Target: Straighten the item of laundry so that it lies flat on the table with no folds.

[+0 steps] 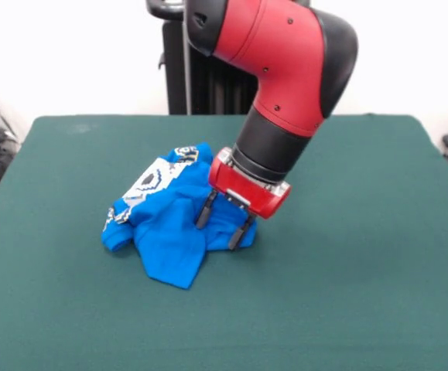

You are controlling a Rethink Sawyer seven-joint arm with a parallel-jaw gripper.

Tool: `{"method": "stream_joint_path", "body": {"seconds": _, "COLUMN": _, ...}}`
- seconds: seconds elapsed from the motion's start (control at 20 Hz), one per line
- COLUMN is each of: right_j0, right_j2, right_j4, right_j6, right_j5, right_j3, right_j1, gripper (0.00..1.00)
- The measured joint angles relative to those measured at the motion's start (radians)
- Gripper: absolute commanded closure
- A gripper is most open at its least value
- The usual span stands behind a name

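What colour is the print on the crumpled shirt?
White and grey pixel print on the bright blue shirt, seen in the front view.

Arm [285, 69]: red and black, descending from 12 o'clock, wrist tilted toward 7 o'clock. Gripper [223, 222]: red housing, two dark fingers [206, 210] spread apart, tips pointing down toward 7 o'clock.

We see item of laundry [169, 224] bunched in heap on table [347, 294], left of table's centre. Gripper [224, 222] at heap's right side, tilted, fingers spread, tips down on cloth. Arm [285, 93] rises behind and right of heap. One pointed flap juts from heap toward table's near edge.
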Motion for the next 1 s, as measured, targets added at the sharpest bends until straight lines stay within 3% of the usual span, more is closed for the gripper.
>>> {"method": "stream_joint_path", "body": {"seconds": 0.7, "right_j0": 0.056, "right_j2": -0.056, "right_j4": 0.0, "right_j6": 0.0, "right_j5": -0.026, "right_j3": 0.013, "right_j1": 0.005, "gripper": 0.0}}
{"method": "stream_joint_path", "body": {"seconds": 1.0, "right_j0": 0.02, "right_j2": -0.052, "right_j4": 0.001, "right_j6": 0.0, "right_j5": -0.074, "right_j3": 0.006, "right_j1": 0.016, "gripper": 0.0}}
